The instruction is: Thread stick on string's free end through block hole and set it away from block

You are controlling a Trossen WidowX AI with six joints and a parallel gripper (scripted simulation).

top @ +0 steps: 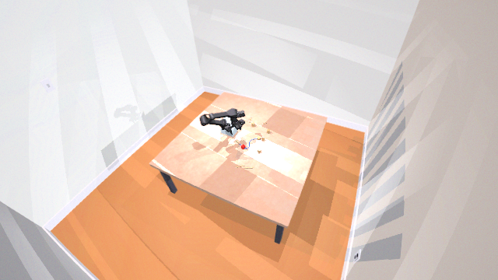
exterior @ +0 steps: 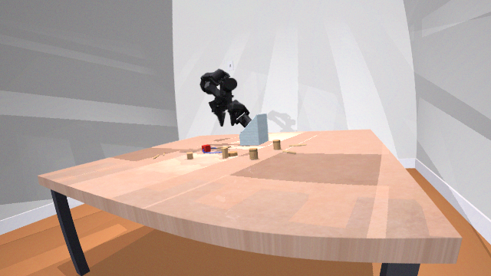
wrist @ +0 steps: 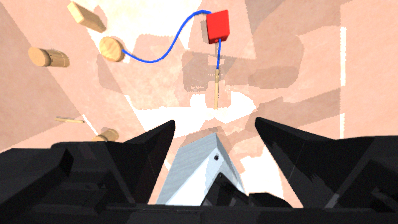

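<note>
The string's thin wooden stick [wrist: 216, 90] lies on the desk [top: 187, 159] [exterior: 307, 207] [wrist: 300, 25], beyond the fingertips in the wrist view. Blue string [top: 250, 142] [exterior: 215, 152] [wrist: 150, 62] runs from it to 1 side of the red block [top: 243, 146] [exterior: 206, 148] [wrist: 218, 26] and leaves at another side, curving to the round button [top: 263, 139] [exterior: 232, 154] [wrist: 111, 49]. That full path reads clearly only in the wrist view; the block's hole is hidden there.

The 2 fingers [top: 241, 125] [exterior: 221, 120] are spread wide, with nothing between them. The exterior view shows them raised above the desk, a height the wrist view leaves unclear.

Near the arm [top: 219, 114] [exterior: 220, 74] stands a pale blue wedge [top: 230, 132] [exterior: 260, 132] [wrist: 192, 165]; its sloping side is plain in the exterior view, while the wrist view shows a small dark dot on it. Farther out, the exterior view shows 3 upright wooden cylinders [exterior: 253, 154] and a small cube [exterior: 189, 156]. The top view shows loose sticks [top: 244, 167] lying close together.
</note>
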